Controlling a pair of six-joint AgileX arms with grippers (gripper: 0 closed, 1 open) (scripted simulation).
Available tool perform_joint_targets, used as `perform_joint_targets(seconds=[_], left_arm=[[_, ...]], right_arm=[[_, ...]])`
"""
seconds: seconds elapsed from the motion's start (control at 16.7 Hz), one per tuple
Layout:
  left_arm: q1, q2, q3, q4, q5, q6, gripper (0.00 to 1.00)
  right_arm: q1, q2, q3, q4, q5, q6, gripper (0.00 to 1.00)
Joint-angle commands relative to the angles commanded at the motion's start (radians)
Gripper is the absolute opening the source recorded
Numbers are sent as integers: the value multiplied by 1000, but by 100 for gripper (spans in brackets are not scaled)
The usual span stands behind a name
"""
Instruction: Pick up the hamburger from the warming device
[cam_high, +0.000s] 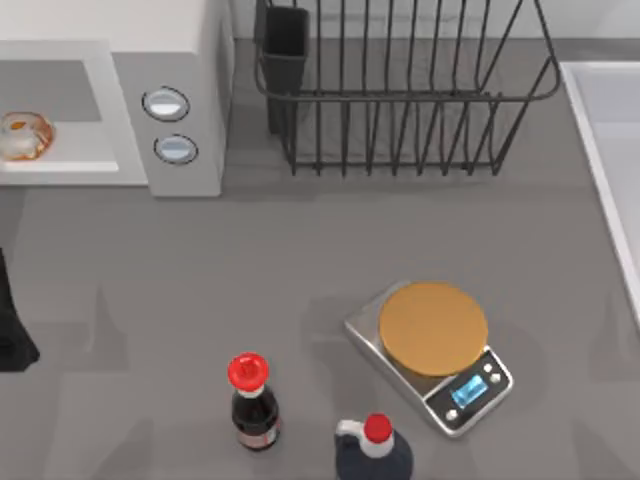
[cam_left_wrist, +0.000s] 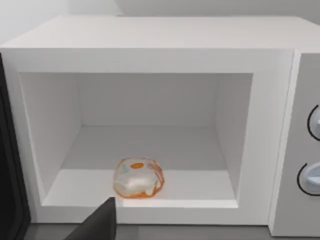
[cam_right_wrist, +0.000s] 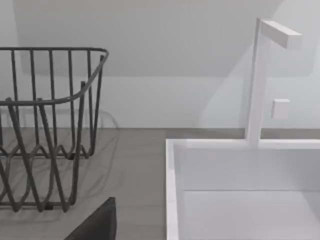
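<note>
The hamburger (cam_high: 22, 137) is small and round, orange-brown at the rim and pale in the middle. It lies near the front of the floor of the warming device (cam_high: 185, 60), a light-grey microwave at the table's back left with its cavity open. In the left wrist view the hamburger (cam_left_wrist: 138, 178) sits just inside the cavity's front lip (cam_left_wrist: 140, 207), and a dark part of my left gripper (cam_left_wrist: 97, 226) hangs short of it, not touching. My left arm (cam_high: 10, 335) shows at the table's left edge, in front of the microwave. A dark part of my right gripper (cam_right_wrist: 97, 225) sits between rack and sink.
A black wire dish rack (cam_high: 400, 100) stands at the back middle, and a white sink (cam_high: 610, 170) with a faucet (cam_right_wrist: 257, 85) lies at the right. Toward the front are a silver scale (cam_high: 432, 352) with a tan disc, a red-capped bottle (cam_high: 252, 405) and a dark jug (cam_high: 372, 452).
</note>
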Motion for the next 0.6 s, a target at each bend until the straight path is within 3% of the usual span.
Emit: perform_joint_targets(seconds=[0.3,0.6], left_arm=[[19,321,126,148,24,9,100],[47,784,309,363,59,23,100]], right_arm=[[0,0,0,0,0,0,100],[0,0,0,0,0,0,100]])
